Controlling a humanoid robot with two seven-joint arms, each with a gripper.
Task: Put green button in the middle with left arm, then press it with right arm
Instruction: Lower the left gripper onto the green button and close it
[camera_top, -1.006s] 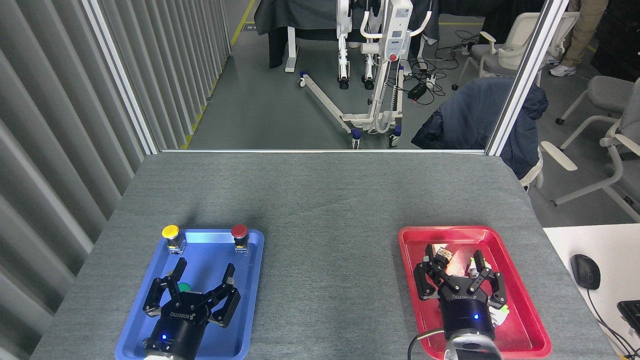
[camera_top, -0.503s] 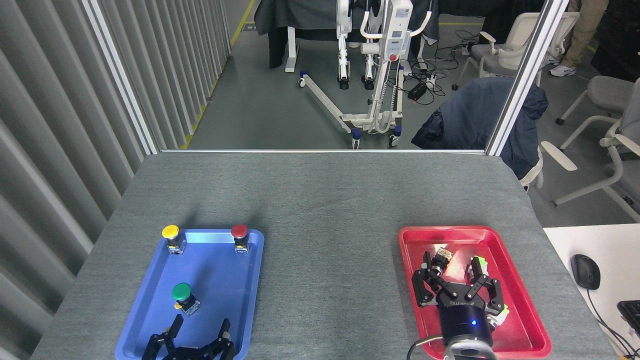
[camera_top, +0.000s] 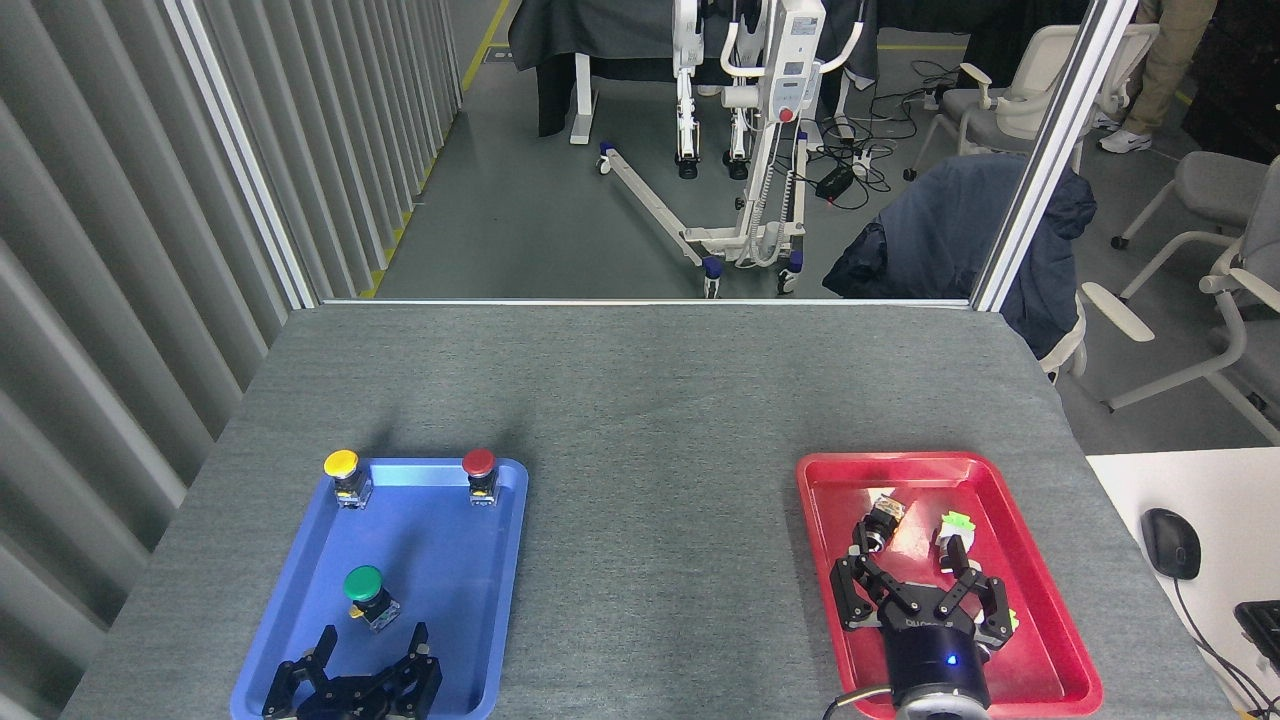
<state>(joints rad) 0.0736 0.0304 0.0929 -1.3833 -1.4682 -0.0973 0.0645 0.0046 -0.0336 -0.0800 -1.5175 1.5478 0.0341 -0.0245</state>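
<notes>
Hovering spread-fingered, empty, left gripper (camera_top: 368, 655) faces green button (camera_top: 364, 590) on blue tray (camera_top: 455, 560); right gripper (camera_top: 925, 592) splayed, grasping nothing, over red tray (camera_top: 1040, 590).

— What gets cut off?
— The left gripper (camera_top: 368, 648): only its spread fingers show above the bottom edge, the body lost below. The right gripper (camera_top: 920, 592) loses its wrist there too.
— Anything hidden?
— Small items in the red tray (camera_top: 1010, 520), just beyond its fingertips (too small to name).
</notes>
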